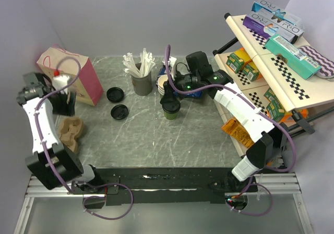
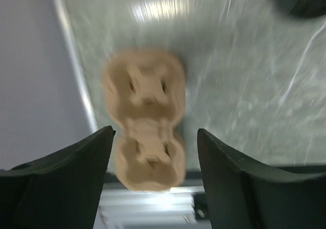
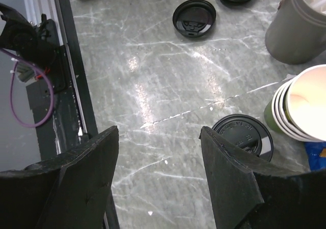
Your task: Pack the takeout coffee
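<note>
Takeout coffee (image 1: 170,108): upright at centre of the overhead frame, just beside stacked cream cups (image 3: 300,104). Right gripper (image 3: 158,132): jaws apart, empty, coffee by its right finger. Left gripper (image 2: 155,131): jaws apart, empty, cardboard carrier (image 2: 145,91) framed between them.

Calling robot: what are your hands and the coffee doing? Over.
Left gripper open above cup carrier. Right gripper open, empty, beside takeout coffee. Coffee upright, unpacked. Cup stack close beside it.
</note>
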Controlling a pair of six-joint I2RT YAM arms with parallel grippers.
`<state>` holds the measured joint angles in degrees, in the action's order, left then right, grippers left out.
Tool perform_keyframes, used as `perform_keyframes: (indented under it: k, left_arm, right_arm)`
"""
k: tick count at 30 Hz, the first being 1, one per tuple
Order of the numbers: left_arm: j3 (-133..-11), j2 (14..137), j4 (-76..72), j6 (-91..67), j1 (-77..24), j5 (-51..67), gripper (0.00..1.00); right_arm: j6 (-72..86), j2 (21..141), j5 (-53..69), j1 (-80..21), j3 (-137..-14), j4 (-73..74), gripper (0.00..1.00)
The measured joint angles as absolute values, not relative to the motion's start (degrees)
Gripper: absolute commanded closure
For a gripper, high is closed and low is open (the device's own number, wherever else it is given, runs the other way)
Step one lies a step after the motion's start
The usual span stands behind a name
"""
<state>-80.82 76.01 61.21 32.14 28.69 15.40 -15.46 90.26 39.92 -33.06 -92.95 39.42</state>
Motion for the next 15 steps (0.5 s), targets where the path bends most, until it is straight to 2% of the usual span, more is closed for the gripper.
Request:
perform_keyframes:
  k: [7,15]
  left_arm:
    - [-66.7,78.7,60.4,29.1,28.7,4.7,0.32]
    - [-65.5,82.0,57.1,28.2,28.7,-2.2,0.38]
  right_arm:
    - [-15.7,91.5,39.9,-33.0,-95.6,41.8,0.28]
    - [-15.9,91.8,39.0,-33.0,-95.1,42.0,0.28]
